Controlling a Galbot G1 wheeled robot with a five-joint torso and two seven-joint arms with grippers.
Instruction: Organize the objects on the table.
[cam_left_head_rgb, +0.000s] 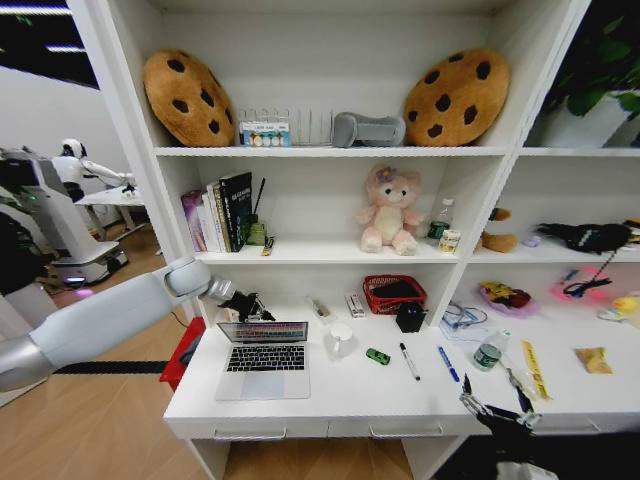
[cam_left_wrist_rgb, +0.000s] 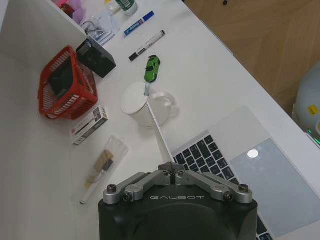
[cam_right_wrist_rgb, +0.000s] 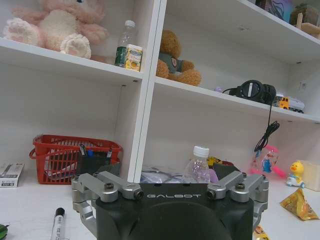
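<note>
My left gripper (cam_left_head_rgb: 243, 303) is at the top edge of the laptop (cam_left_head_rgb: 265, 358) screen, at the back left of the table (cam_left_head_rgb: 330, 410). From the left wrist view the fingers (cam_left_wrist_rgb: 172, 170) are drawn together at the thin upper edge of the lid. The laptop stands open, keyboard and trackpad facing the front edge of the table.

White mug (cam_left_head_rgb: 340, 340) just right of the laptop, handle toward the front. Green toy car (cam_left_head_rgb: 378, 356) right of the mug, apart from it. Black marker (cam_left_head_rgb: 409, 361) next, lying roughly front to back; blue marker (cam_left_head_rgb: 448, 364) to its right, near parallel, not touching. Red basket (cam_left_head_rgb: 394, 293) at the back against the shelf wall, a black box (cam_left_head_rgb: 410, 317) just in front of its right corner. Small plastic bottle with a green label (cam_left_head_rgb: 488, 350) right of the blue marker.

Flat packet (cam_left_wrist_rgb: 90, 125) and a clear bag (cam_left_wrist_rgb: 102, 167) lie behind the mug, near the back wall.

My right gripper (cam_left_head_rgb: 497, 406) hangs low at the front right edge of the table, away from everything. Fingers spread wide apart in the right wrist view (cam_right_wrist_rgb: 172, 220), nothing between them.
</note>
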